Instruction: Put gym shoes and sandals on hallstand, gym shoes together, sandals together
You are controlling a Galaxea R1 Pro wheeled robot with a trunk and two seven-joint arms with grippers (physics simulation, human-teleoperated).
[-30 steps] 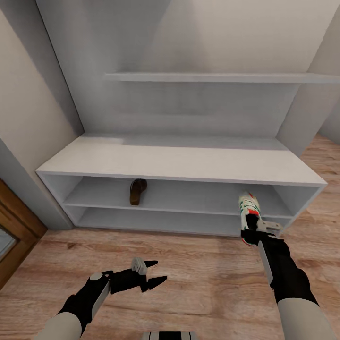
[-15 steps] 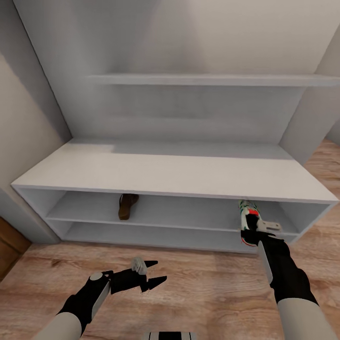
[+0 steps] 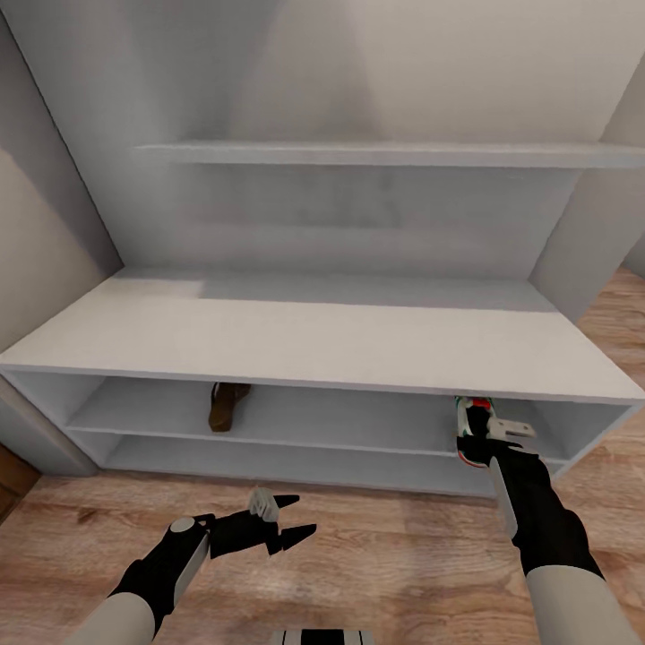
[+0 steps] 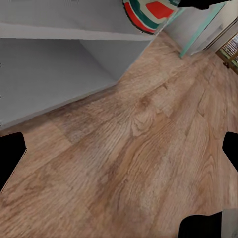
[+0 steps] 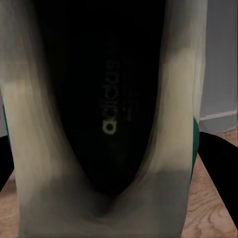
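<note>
My right gripper (image 3: 485, 444) is shut on a gym shoe (image 3: 471, 421), cream-white with green stripes and a red-orange lining. Its toe points into the upper open level of the hallstand (image 3: 340, 336), under the edge of the broad top. In the right wrist view the gym shoe's dark insole (image 5: 116, 99) looms close between pale side walls. One dark brown sandal (image 3: 228, 405) lies on that same shelf level, well to the left. My left gripper (image 3: 306, 513) hangs open and empty over the corridor floor (image 3: 403, 555). The gym shoe's heel (image 4: 151, 11) also peeks into the left wrist view.
A long wall shelf (image 3: 376, 154) runs above the hallstand's top. Grey walls close in on both sides of the unit. A brown door edge (image 3: 11, 479) shows at the far left. The hallstand's pale lower panels (image 4: 54, 74) meet wood planks in the left wrist view.
The whole view has shifted: the hallstand looms larger and closer, so the camera has moved forward. The gym shoe's toe now sits under the top's front edge. Both arms keep their pose.
</note>
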